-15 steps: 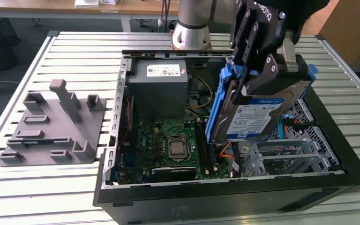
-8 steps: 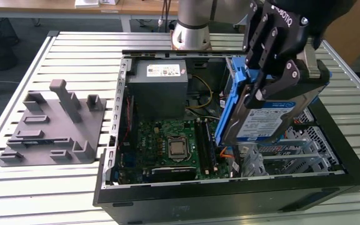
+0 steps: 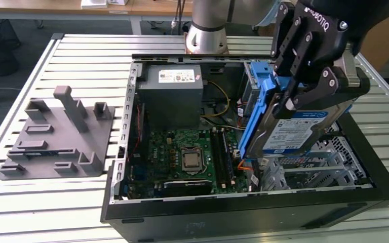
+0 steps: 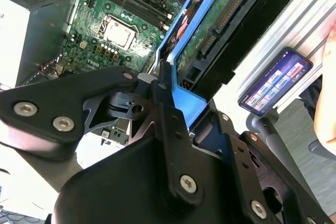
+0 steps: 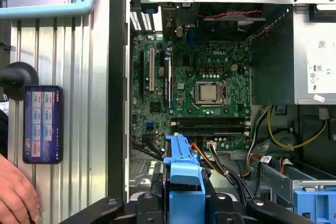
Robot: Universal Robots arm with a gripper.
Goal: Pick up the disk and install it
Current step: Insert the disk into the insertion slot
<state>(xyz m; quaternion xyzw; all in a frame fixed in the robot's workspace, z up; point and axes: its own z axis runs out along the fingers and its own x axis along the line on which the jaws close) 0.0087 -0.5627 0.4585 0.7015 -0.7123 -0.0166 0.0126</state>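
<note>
Blue-framed disk (image 3: 301, 129) hangs tilted, clamped by the pincer (image 3: 324, 93), above the drive cage (image 3: 319, 164) inside the open computer case (image 3: 248, 215), exterior view's right. Judgement: level the disk square to the cage rails; keep clear of orange cable (image 3: 245, 165).

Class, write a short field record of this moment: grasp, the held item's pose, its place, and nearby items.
Grasp: gripper shut on the disk
Pose: disk tilted, on edge, label towards the exterior view
Place: over the open computer case, towards the exterior view's right
Inside the case: motherboard, power supply box
Nearby: grey fixture on the table, at the exterior view's left
</note>
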